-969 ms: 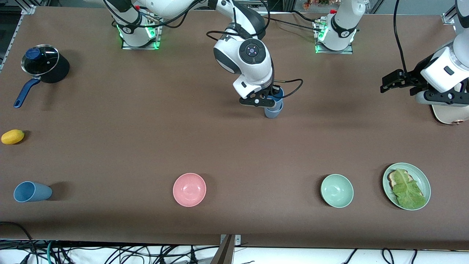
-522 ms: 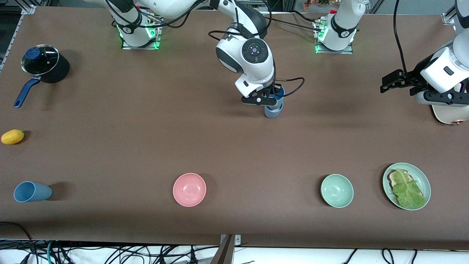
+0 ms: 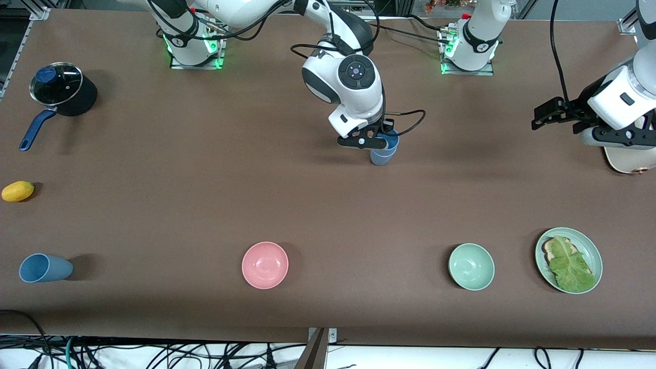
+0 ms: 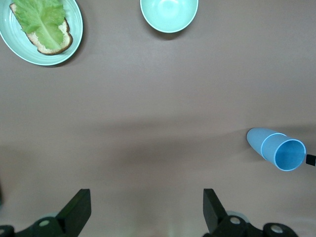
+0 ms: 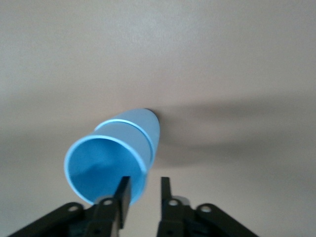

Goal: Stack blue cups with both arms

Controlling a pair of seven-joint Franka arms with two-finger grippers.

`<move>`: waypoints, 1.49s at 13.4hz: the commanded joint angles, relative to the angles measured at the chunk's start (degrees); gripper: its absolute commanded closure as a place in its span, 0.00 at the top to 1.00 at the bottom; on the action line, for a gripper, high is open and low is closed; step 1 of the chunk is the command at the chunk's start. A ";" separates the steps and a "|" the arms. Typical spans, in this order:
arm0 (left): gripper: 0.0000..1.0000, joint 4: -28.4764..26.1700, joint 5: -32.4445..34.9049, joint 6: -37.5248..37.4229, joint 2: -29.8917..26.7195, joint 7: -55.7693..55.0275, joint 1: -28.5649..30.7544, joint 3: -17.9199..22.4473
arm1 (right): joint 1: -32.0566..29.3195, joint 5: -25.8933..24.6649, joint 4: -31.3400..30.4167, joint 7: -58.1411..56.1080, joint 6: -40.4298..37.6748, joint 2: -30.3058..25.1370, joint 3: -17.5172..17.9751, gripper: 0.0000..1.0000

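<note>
the right gripper (image 3: 370, 139) was at the two stacked blue cups (image 3: 383, 149) in the middle of the counter (image 3: 205, 195), its arm reaching in from the right arm's base. in the right wrist view the upper cup (image 5: 106, 170) sat inside the lower cup (image 5: 143, 126), and the gripper fingers (image 5: 122, 195) stood slightly apart just beside the upper cup's rim, one finger in front of the rim edge; i could not tell if they touched the wall or let it go. the stack stood upright on the counter. the left gripper (image 3: 551, 114) waited in the air over the left arm's end of the counter, its fingers (image 4: 79, 210) wide apart and holding nothing. a third blue cup (image 3: 43, 268) lay on its side at the right arm's end, nearer to the front camera, well apart from both grippers. the pink bowl (image 3: 265, 265) and the pale green bowl (image 3: 471, 266) were near the front edge too.
</note>
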 commanded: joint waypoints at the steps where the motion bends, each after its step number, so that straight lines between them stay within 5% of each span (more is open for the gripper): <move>1: 1.00 1.54 0.24 -0.73 0.58 0.11 -0.07 -0.19 | 0.96 -2.48 2.80 0.04 -0.31 1.42 -0.22 1.00; 6: 1.00 1.63 0.24 -0.73 0.58 0.02 -0.07 -0.19 | -2.80 -2.57 2.80 -3.28 -7.23 -2.08 -0.48 1.00; 14: 1.00 1.54 0.24 -0.73 0.67 -0.15 -0.07 -0.19 | -24.67 -3.00 2.54 -22.19 -22.79 -7.89 -0.66 1.00; 20: 1.00 1.63 0.24 -0.73 0.59 -0.15 -0.07 -0.19 | -29.53 -5.74 2.54 -35.87 -25.96 -10.53 -13.29 1.00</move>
